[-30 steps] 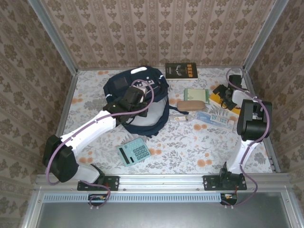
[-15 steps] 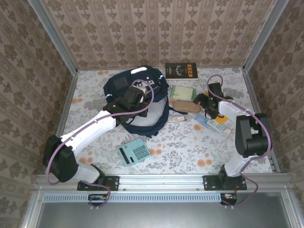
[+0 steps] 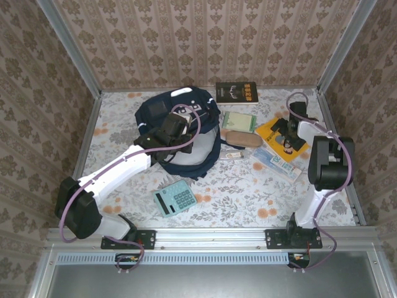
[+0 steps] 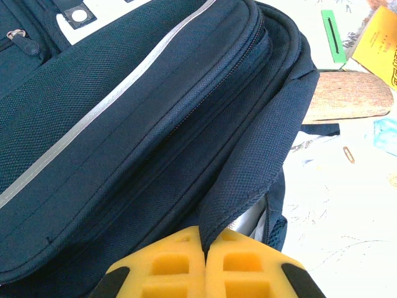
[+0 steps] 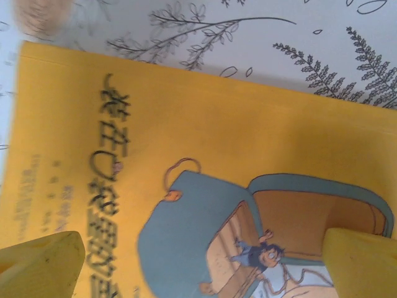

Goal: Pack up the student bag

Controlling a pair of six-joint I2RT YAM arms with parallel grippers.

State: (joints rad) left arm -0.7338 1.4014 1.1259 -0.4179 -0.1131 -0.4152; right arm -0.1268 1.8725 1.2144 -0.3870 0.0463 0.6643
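Observation:
The student bag (image 3: pixel 180 108), a big navy backpack with white stripes, lies at the back left of the table. My left gripper (image 3: pixel 166 135) rests on it, and in the left wrist view this gripper (image 4: pixel 206 248) is shut on a fold of the bag's (image 4: pixel 142 124) navy fabric beside an opening with pale lining. A yellow picture book (image 3: pixel 272 134) lies flat at the right. My right gripper (image 3: pixel 289 128) hovers low over it. The right wrist view has the book's cover (image 5: pixel 198 143) between that gripper's (image 5: pixel 201 267) wide-open yellow fingers (image 5: pixel 40 264), with nothing held.
A dark book (image 3: pixel 236 92) lies by the back wall. A green notebook (image 3: pixel 239 119) and brown case (image 3: pixel 242 138) sit right of the bag, a blue-white packet (image 3: pixel 277 162) nearer, and a teal calculator (image 3: pixel 174 198) in front. Metal frame rails border the table.
My right arm swung left toward the brown case, then back right over the yellow book. The green notebook and case ended up further left. The left arm stayed put.

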